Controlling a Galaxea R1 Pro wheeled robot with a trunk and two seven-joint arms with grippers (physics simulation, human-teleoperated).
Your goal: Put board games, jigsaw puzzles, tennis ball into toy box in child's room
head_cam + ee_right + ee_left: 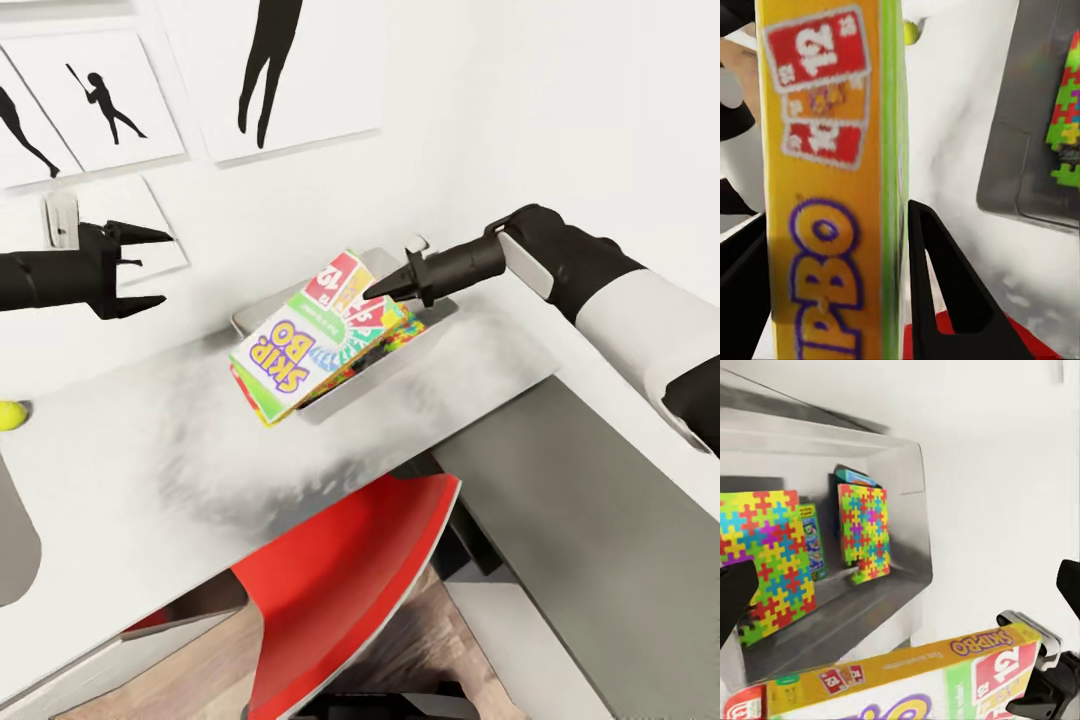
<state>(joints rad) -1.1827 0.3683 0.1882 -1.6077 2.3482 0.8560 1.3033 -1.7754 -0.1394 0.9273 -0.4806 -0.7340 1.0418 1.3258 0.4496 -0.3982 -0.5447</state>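
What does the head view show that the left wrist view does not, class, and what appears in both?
Head view alone: the tennis ball at the table's left edge, the open left pincer held apart from everything, the red chair below, and silhouette pictures on the wall. Left wrist view alone: the toy box's inside, with two jigsaw puzzles standing upright and another box between them. Shared: the Skip-Bo board game gripped by the right pincer.

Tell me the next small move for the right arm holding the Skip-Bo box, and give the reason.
Probably lower the right tool a little and open it. It is shut on the Skip-Bo box, which hangs tilted over the toy box, with the jigsaw puzzles already inside. The left tool is open and well aside, so nothing blocks the drop.
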